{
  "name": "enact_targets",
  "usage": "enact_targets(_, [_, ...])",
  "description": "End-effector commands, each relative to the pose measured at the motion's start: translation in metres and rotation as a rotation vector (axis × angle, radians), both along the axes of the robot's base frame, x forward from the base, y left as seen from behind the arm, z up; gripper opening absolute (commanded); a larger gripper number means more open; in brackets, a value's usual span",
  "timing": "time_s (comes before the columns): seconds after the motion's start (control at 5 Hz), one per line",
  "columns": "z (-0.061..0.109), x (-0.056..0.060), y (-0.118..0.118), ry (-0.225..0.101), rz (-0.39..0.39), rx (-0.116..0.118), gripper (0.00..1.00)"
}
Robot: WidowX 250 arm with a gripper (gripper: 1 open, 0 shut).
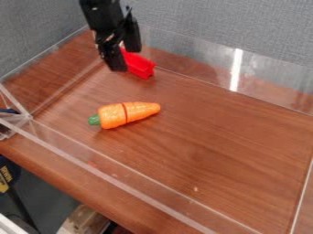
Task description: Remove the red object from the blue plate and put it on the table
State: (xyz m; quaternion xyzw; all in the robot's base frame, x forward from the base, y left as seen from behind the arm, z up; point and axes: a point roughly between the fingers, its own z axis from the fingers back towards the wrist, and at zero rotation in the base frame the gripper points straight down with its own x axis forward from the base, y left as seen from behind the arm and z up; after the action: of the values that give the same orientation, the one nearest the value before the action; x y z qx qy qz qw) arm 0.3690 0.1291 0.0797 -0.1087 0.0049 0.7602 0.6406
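Beyond the toy carrot [127,114], toward the back wall [232,64], the red block [141,64] lies on the table [214,137], partly behind the claw [124,67] (whether its fingers are apart or together, I can't tell). A sideways swing could knock the block, since they look so close.

The toy carrot [127,114] lies on the wood-grain tabletop [208,151], its green tip pointing left in the view. Beyond the carrot, the red block [138,63] rests on the tabletop, partly hidden by the black gripper [119,66]. A clear acrylic wall [98,166] runs on the carrot's near side.
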Motion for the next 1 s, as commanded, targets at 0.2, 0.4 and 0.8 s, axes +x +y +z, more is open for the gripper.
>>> enact_targets(0.2, [0.004,0.030,0.025,-0.062,-0.054,0.056,1.00])
enact_targets(0.4, [-0.002,0.040,0.029,-0.060,-0.079,0.070,1.00])
enact_targets(0.8, [-0.010,0.048,0.032,-0.054,-0.138,0.093,1.00])
